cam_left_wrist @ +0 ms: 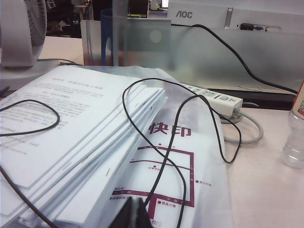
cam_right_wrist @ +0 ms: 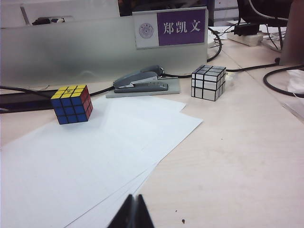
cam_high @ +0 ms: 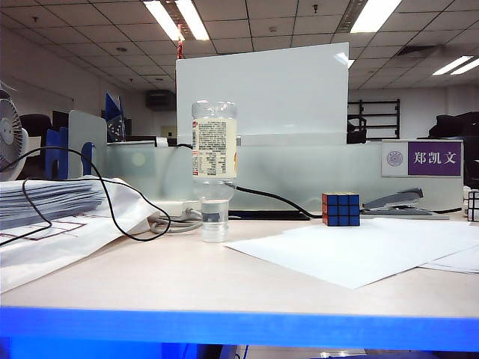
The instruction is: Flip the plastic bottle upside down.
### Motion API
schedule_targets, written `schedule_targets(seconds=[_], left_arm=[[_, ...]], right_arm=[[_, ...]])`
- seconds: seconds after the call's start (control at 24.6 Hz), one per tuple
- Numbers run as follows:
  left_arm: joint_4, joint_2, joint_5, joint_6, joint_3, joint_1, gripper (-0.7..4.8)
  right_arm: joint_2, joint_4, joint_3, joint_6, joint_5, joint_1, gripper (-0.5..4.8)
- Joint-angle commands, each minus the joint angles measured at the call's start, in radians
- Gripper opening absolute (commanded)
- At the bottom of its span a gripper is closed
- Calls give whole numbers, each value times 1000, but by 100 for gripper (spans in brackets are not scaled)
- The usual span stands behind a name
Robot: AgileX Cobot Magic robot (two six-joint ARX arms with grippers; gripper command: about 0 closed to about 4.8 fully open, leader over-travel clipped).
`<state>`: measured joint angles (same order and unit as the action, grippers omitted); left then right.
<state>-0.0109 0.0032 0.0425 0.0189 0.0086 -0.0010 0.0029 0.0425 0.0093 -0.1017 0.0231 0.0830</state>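
The plastic bottle (cam_high: 215, 146) stands on the table left of centre in the exterior view, clear, with a pale label of fine print. Its cap end (cam_high: 215, 221) is down on the table and its base is up. A sliver of the bottle (cam_left_wrist: 295, 142) shows at the edge of the left wrist view. My left gripper (cam_left_wrist: 135, 203) is shut, most likely on something thin, low over a stack of papers, well short of the bottle. Over the edge of some white sheets my right gripper (cam_right_wrist: 135, 198) is shut and empty. Neither gripper appears in the exterior view.
A coloured Rubik's cube (cam_high: 340, 209) and a grey stapler (cam_high: 397, 202) sit right of the bottle, behind loose white sheets (cam_high: 359, 250). A silver mirror cube (cam_right_wrist: 208, 82) lies further right. Left are a paper stack (cam_high: 45, 198), a black cable (cam_left_wrist: 180, 156) and a power strip (cam_left_wrist: 213, 97).
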Motion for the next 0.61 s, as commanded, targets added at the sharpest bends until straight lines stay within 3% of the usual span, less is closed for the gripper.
schedule_targets(seconds=[0.04,0.61], left_arm=[[19,-1,5,0,1,2,-5],[19,-1,5,0,1,2,-5]], right_arm=[[-2,-14,-8,-4,-3,-3,-9],[-2,-21,-7,-4,-2,-29,-9]])
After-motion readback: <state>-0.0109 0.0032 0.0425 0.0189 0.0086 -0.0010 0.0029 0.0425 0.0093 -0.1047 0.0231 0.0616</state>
